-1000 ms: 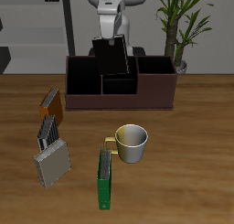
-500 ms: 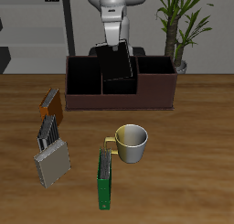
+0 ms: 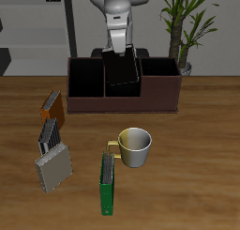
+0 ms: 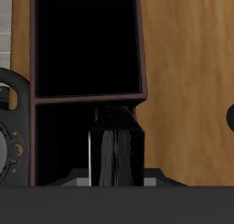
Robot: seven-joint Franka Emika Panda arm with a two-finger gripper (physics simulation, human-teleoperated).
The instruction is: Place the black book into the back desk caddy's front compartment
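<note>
- Black thin hardcover book (image 3: 122, 69) hangs upright from the robot's two fingers (image 3: 121, 52), long axis near vertical, lower part still above the partitions of the long dark-brown wooden desk caddy (image 3: 159, 95) at the desk's back edge.
- Fingers pinch the book's top edge; the wrist view shows the pale page edges (image 4: 116, 156) clamped directly below the fingers (image 4: 116, 177), so the book lies straight beneath the grip, not off to a side.
- Key relation: book sits over the small squarish dark-walled middle cell (image 3: 123, 87); the dark cell opening (image 4: 87, 45) shows beyond the book in the wrist view. The bottom edge does not yet rest on the cell floor.
- Judgement: insertion not yet begun; remaining move is a straight drop along the book's long axis, then release. Risk: a slight tilt could catch a partition.
- Elsewhere, nearer the desk's front edge: cream mug (image 3: 135, 146), green book (image 3: 108, 184), orange-brown book (image 3: 53, 106) — well apart, no interference.
</note>
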